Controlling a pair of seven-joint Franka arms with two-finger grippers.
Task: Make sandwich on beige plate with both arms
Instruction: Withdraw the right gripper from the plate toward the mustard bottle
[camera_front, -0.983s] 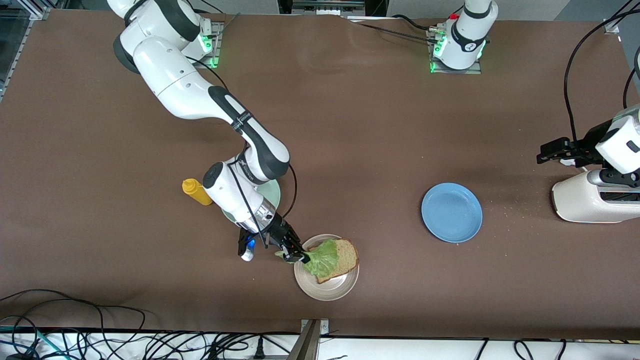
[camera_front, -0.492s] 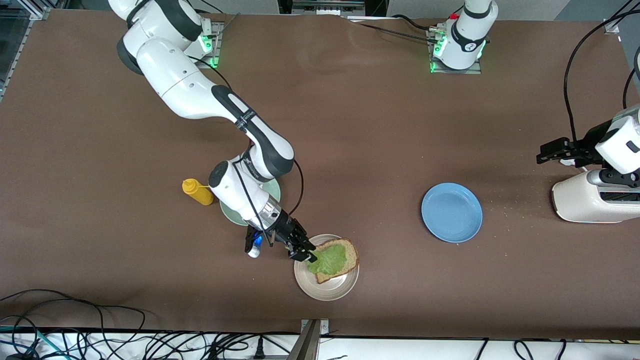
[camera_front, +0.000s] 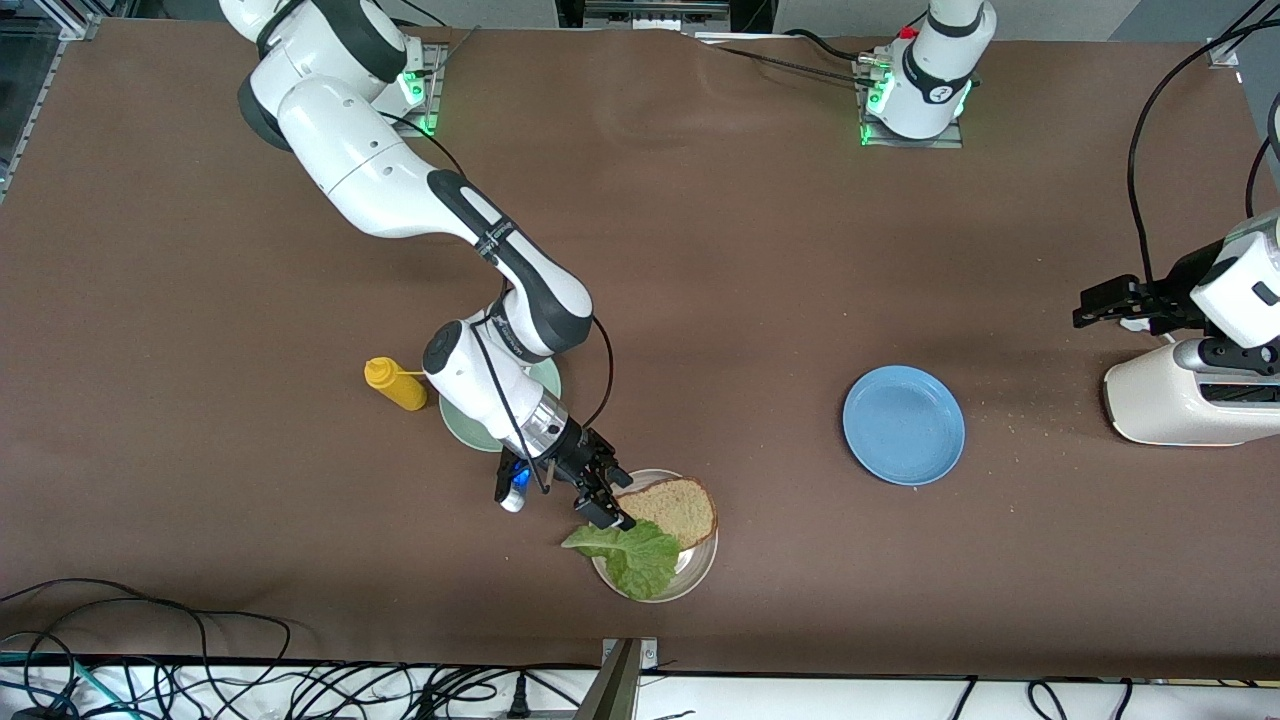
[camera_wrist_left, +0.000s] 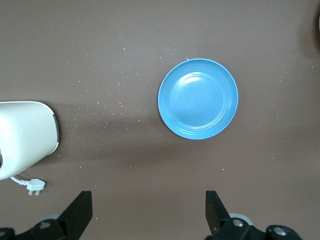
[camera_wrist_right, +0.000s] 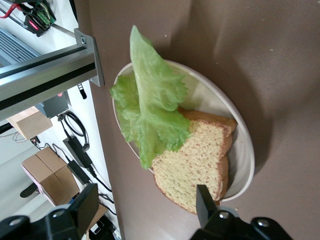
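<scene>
Lettuce (camera_front: 628, 556) has slid off the bread since half a second ago. Back then it lay flat on the slice; now it sits on the lower rim of the beige plate (camera_front: 700, 570) and hangs over the edge, low in the middle of the front view. One bread slice (camera_front: 680, 508) lies on the upper part of that plate, mostly bare.

The right tool (camera_front: 598, 495) is just above the plate's upper left edge, and its fingers are apart with nothing between them. The right wrist view shows more: the leaf (camera_wrist_right: 150, 115) stands up a bit in a fold, and its edge covers a corner of the bread (camera_wrist_right: 197, 165).

Up and left of the plate, the mint-green plate (camera_front: 545, 380) peeks out from under the right arm. A yellow bottle (camera_front: 395, 384) lies beside it.

At the right of the front view sits the blue plate (camera_front: 903, 424). The left tool (camera_front: 1105, 300) waits at the right edge, near a white machine (camera_front: 1170, 400). The left wrist view shows its fingers (camera_wrist_left: 216, 210), wide apart, over the brown table (camera_wrist_left: 100, 60), with crumbs round the blue plate (camera_wrist_left: 198, 98).
</scene>
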